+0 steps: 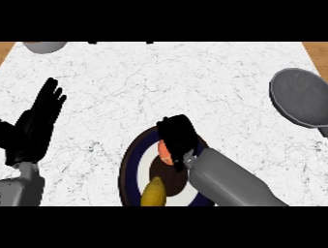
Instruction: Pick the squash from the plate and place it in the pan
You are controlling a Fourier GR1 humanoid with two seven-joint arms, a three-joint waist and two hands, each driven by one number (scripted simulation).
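White marble counter (159, 87) fills the view, with wood showing past its far corners. The plate (132, 160), dark-rimmed with a white ring and a dark centre, sits at the near edge, and everything else is best placed from it. The pan (304, 97) lies well to the right of the plate and farther back, its handle running toward the near right. A grey bowl (43, 46) peeks in far beyond the plate, to the left.

A yellow thing is on the plate's near part, a body whose long axis runs nearly straight away from the robot, one rounded end pointing toward the plate's centre; its near end is cut off by the view. The squash, orange-pink, lies just beyond it, half hidden.

The right hand (177, 135) hangs over the plate's centre, fingers curled downward above the squash; whether they grasp anything cannot be told. The left hand (34, 123) rests well left of the plate, fingers straight and released.

The step appears to be the reach for the squash. To do it well, the right hand would need to settle across the squash's long axis, and close on its sides without nudging its neighbour.
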